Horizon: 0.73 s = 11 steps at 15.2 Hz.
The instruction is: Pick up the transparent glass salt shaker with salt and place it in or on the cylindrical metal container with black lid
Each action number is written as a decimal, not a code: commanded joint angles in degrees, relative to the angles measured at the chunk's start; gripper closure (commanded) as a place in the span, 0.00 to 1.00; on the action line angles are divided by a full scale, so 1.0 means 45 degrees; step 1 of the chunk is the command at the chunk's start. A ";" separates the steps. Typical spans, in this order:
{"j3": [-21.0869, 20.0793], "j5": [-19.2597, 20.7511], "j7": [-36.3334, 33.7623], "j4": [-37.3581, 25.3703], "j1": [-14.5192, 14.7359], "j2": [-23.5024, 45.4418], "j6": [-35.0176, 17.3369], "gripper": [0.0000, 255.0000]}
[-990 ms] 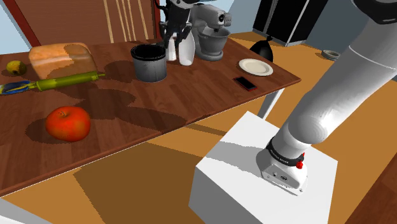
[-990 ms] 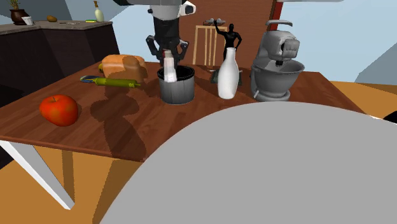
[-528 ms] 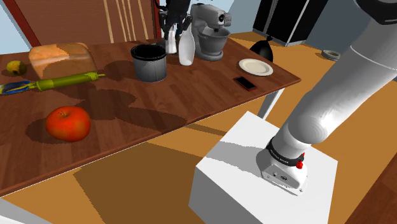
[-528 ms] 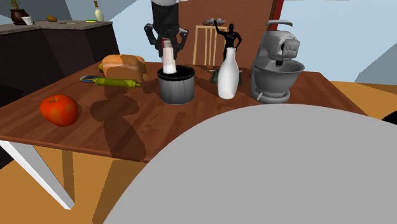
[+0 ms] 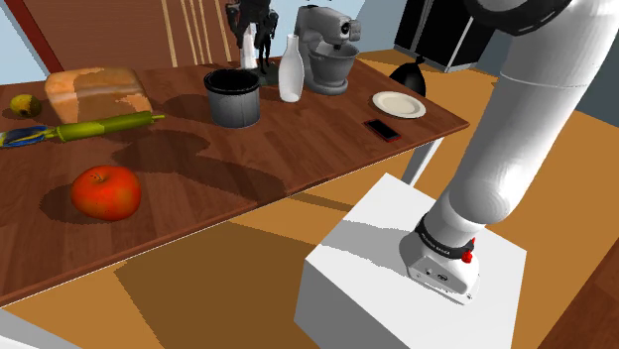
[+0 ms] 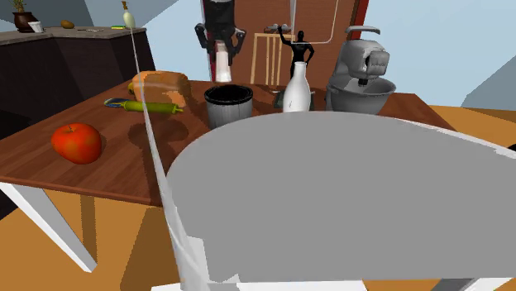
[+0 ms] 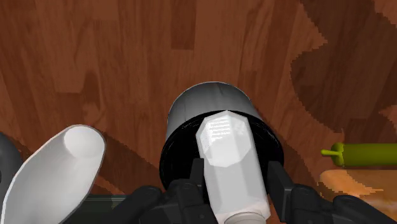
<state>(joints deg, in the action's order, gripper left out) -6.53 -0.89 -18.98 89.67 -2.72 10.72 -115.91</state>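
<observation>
The salt shaker [image 7: 229, 167] is a pale faceted bottle, and my gripper [image 7: 236, 183] is shut on it, one black finger on each side. In the wrist view it hangs over the dark open mouth of the grey cylindrical container [image 7: 202, 102] with its black rim. In the second exterior view the shaker [image 6: 223, 66] is held upright by the gripper [image 6: 222, 45] just above the container [image 6: 228, 107]. In the shoulder view the gripper [image 5: 248, 24] carries the shaker [image 5: 245, 52] high above the far side of the container [image 5: 233, 99].
A white bottle [image 5: 290, 69] and a grey stand mixer [image 5: 327, 50] stand close to the container at the shoulder view's right. On the wooden table [image 5: 198, 164] also lie a tomato [image 5: 104, 191], a bread loaf [image 5: 94, 89], a green rolling pin [image 5: 94, 128], a plate [image 5: 399, 103] and a phone [image 5: 382, 128].
The gripper has risen with the shaker in its grip and moved toward the shoulder view's left, away from the white bottle, until it hangs over the container.
</observation>
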 commanded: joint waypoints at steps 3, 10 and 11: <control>0.0061 0.0262 0.0017 -0.3878 0.0084 0.2592 0.1300 1.00; 0.0176 0.0514 0.0107 -0.9459 0.0320 0.6316 0.3164 1.00; 0.0172 0.0504 0.0109 -0.9042 0.0298 0.6174 0.2889 1.00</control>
<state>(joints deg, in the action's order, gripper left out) -5.74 1.42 -18.52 47.37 -1.27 39.00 -101.75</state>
